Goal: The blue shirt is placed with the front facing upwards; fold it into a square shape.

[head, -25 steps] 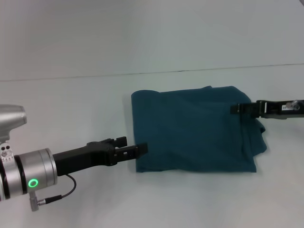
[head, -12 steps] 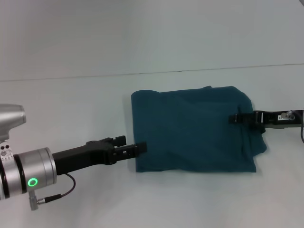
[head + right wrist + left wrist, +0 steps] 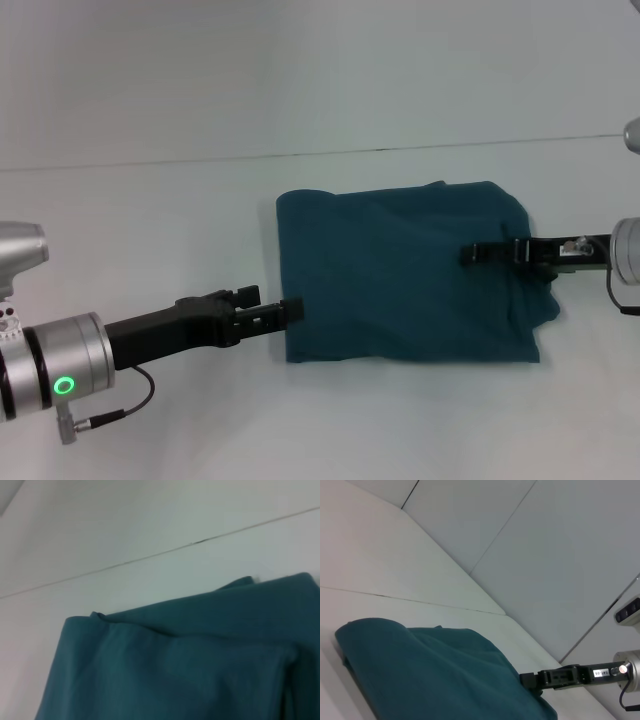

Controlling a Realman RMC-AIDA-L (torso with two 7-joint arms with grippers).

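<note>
The blue shirt [image 3: 400, 290] lies folded into a rough rectangle on the white table, with no lettering showing. It also shows in the lower part of the left wrist view [image 3: 430, 675] and the right wrist view [image 3: 175, 665]. My left gripper [image 3: 285, 308] sits at the shirt's near left edge, open, with nothing between its fingers. Reaching in from the right, my right gripper [image 3: 468, 254] hovers over the shirt's right half, close to the cloth. The left wrist view shows it far off [image 3: 526, 679]. A loose flap of the shirt bulges out at the right side [image 3: 548, 300].
The white table [image 3: 180, 220] stretches around the shirt on every side. A thin seam line [image 3: 200, 160] runs across it behind the shirt. A cable hangs under my left arm [image 3: 130, 400].
My right gripper has slid to the left and slightly lower, farther in over the shirt. My left gripper has drawn back a little from the shirt's edge. The shirt itself has kept its shape.
</note>
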